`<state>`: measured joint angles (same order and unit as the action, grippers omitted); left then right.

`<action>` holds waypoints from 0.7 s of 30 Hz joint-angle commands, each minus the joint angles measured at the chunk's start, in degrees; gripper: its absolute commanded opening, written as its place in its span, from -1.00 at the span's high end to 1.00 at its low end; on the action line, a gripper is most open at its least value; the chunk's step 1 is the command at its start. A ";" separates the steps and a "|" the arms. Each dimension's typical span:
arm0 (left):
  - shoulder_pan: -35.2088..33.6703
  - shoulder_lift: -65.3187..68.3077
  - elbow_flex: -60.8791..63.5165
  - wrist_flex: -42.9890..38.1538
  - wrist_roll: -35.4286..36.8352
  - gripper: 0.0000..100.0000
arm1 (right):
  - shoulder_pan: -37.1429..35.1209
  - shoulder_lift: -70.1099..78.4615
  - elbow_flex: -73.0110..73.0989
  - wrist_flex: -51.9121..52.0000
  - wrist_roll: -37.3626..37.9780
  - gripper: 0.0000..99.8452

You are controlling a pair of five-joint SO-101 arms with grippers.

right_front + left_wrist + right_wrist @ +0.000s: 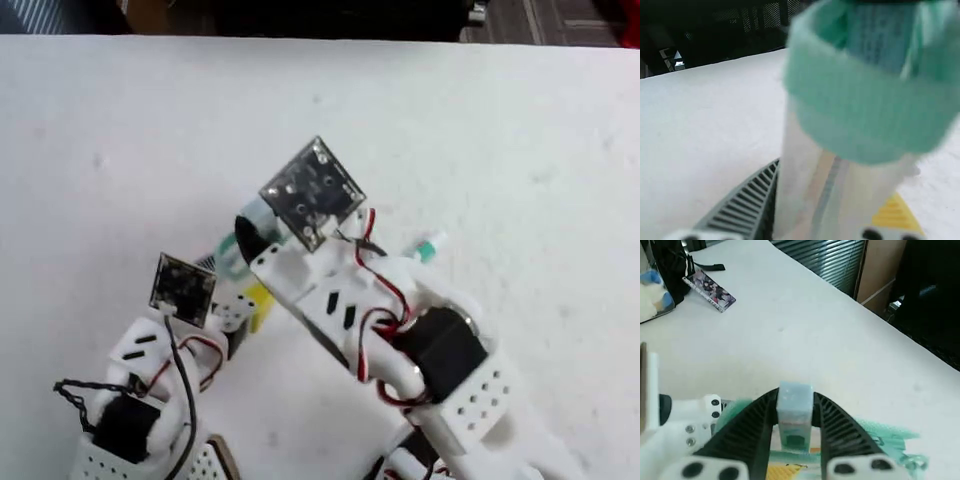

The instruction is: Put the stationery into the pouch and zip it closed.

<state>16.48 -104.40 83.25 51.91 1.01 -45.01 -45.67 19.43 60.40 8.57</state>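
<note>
Table (520, 130): one pouch (865, 100), one eraser (794, 405) between right fingers (837, 426)

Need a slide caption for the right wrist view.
Right gripper shut on a pale blue eraser-like block above the green-trimmed pouch on the white table.

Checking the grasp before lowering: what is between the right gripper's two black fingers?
A pale blue rectangular block, pinched by the right gripper near the green-trimmed clear pouch; the right wrist view shows it.

High view: fixed, overhead, looks steeply down on the white table (450, 120). Wrist views: arm-mounted, low, very near; both face the green-rimmed pouch (865, 110), shared.
</note>
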 commanded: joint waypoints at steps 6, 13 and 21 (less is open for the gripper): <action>-1.10 -0.48 -3.78 0.44 0.70 0.56 | 0.66 2.86 1.05 -12.18 -0.44 0.97; -1.10 -0.48 -3.78 0.44 0.79 0.56 | 0.66 3.03 0.97 -7.60 -0.53 0.91; -1.10 -0.48 -2.90 0.00 0.79 0.56 | 0.66 -3.21 0.88 -5.05 -0.53 0.41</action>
<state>15.96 -104.40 83.16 51.91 1.19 -44.84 -45.67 21.10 55.03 8.22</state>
